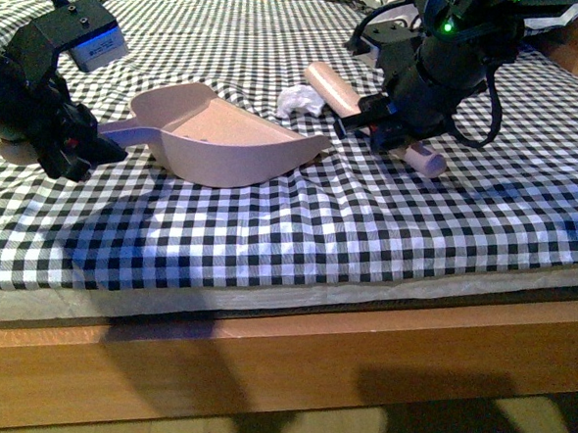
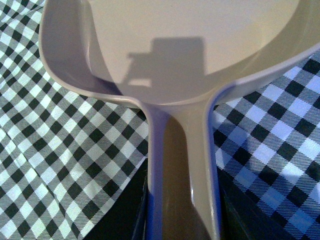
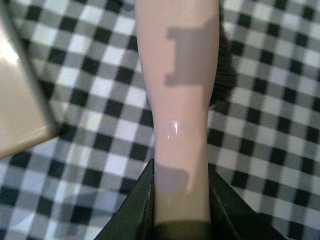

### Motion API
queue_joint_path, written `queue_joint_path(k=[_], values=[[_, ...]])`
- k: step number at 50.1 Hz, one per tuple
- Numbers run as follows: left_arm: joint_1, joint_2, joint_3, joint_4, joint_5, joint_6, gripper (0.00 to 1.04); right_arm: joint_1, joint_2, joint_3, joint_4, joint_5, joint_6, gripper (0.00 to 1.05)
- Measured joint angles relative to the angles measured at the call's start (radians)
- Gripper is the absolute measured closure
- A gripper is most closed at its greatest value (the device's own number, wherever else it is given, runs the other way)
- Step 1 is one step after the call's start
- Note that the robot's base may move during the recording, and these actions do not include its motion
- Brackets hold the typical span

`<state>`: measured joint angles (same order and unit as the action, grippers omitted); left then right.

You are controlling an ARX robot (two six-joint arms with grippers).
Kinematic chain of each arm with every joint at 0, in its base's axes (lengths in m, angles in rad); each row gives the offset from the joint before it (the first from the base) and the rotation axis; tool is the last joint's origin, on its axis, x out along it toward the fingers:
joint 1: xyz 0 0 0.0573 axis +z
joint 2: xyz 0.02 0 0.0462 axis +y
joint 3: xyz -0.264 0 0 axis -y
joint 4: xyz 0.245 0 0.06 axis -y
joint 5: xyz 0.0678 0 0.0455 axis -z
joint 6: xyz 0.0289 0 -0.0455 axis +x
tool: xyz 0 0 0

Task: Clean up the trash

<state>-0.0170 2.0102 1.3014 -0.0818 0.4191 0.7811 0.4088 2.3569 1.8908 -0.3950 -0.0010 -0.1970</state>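
The left arm reached in low from the left side, and its gripper point(image 1: 95, 141) was closed on the handle of a pink dustpan point(image 1: 230, 139). In the left wrist view the black fingers point(image 2: 131, 210) pressed on both sides of the handle. The pan's open mouth pointed to the right, toward the trash.

The right arm bent down from the far right. Its gripper point(image 1: 373, 119) was closed on the handle of a pink brush point(image 1: 350, 95) — the right wrist view showed the fingers point(image 3: 137, 210) squeezing it. The brush lay long-ways, slanting from the trash back to the right.

The trash point(image 1: 301, 101) was a small, crumpled white wad. It sat on the checked surface point(image 1: 367, 221), between the pan's mouth and the brush — just beside the brush's far end.
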Motion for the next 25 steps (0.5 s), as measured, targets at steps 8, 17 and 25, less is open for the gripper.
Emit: queue_joint_path(k=[8,17,25], values=[[0.000,0.000,0.000,0.000,0.000,0.002,0.77,-0.002,-0.042,0.000,-0.111,-0.316,-0.103,0.84],[0.000,0.000,0.000,0.000,0.000,0.003,0.77,-0.026,-0.124,0.079,-0.253,-0.539,-0.202,0.84],[-0.001,0.000,0.000,0.000,0.000,0.003,0.77,-0.123,-0.192,0.076,-0.178,-0.439,-0.219,0.84]])
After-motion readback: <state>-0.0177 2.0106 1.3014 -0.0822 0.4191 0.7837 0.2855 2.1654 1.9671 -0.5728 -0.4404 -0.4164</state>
